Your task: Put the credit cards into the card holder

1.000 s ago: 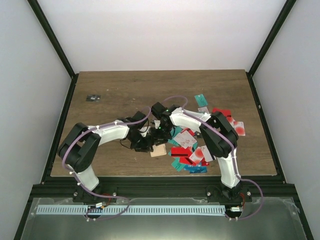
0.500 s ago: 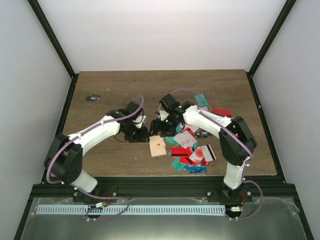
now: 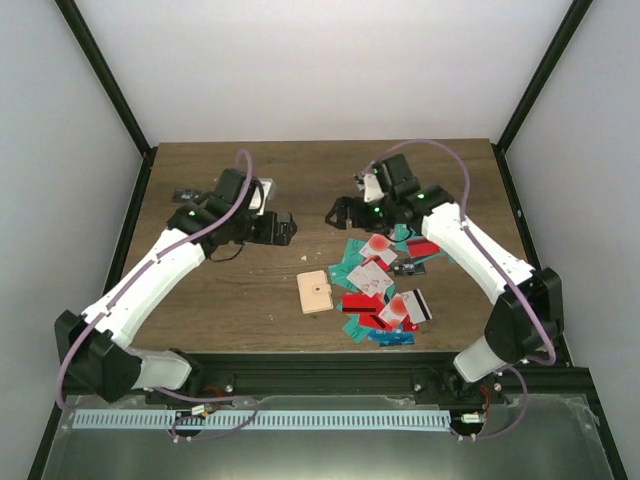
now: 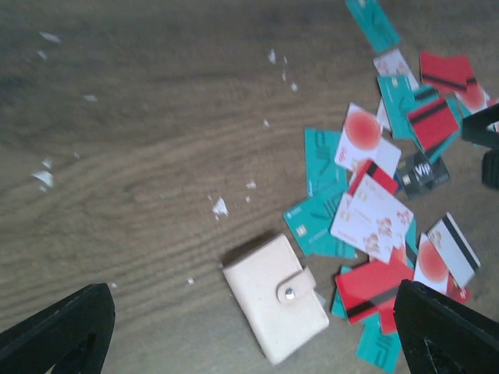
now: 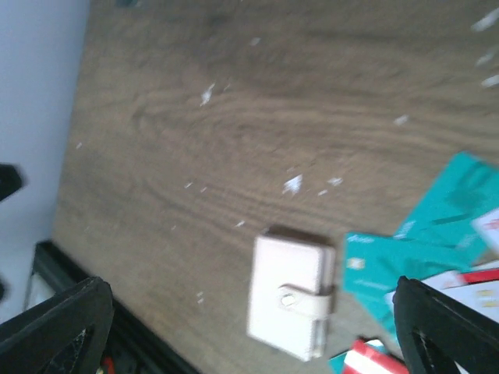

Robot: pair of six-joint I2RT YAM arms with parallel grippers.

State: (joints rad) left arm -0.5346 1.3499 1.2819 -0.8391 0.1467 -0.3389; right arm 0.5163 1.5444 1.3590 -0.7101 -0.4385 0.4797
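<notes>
Both arms have pulled up and away from the wallet (image 3: 315, 292). The left claw (image 3: 272, 228) and right claw (image 3: 342, 210) are wide apart and hold nothing. The wallet lies snapped shut beside the cards (image 3: 385, 290), so it needs opening again. The brown wood table (image 3: 220, 300) has white specks, and white walls (image 3: 320, 70) stand around it

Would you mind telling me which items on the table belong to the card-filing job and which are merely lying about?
Belong to the job:
- credit cards, a loose pile of teal, red and white
- card holder, snapped shut, just left of the pile

Just lying about:
- small dark flat object, near the far left edge
- white flecks scattered on the wood
</notes>
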